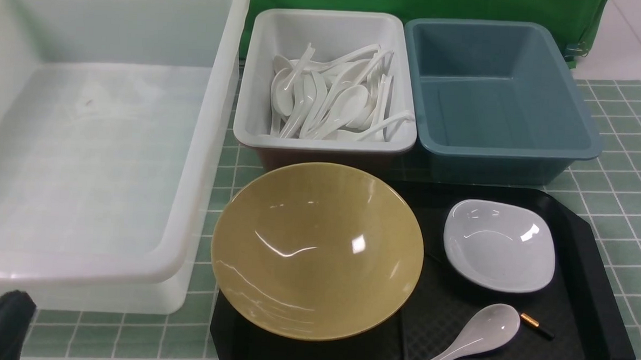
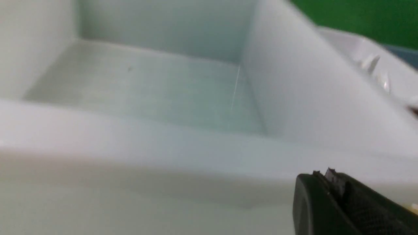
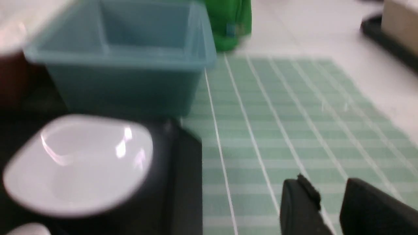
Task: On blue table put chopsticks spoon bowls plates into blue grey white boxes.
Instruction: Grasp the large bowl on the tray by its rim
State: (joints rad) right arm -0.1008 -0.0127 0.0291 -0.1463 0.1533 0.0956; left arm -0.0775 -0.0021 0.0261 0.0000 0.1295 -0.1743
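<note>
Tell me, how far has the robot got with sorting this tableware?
Done: a heap of white spoons lies in the grey box. In hand: nothing; the left tool is shut and empty, the right tool open and empty. To do: the yellow bowl, white dish, spoon and chopsticks on the black tray. The blue box and big white box hold nothing.

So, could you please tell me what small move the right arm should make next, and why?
Probably ease the right gripper over the black tray toward the small white dish: its jaws stand apart and empty above the green mat, and that dish lies nearest, with the blue box empty just behind it.
</note>
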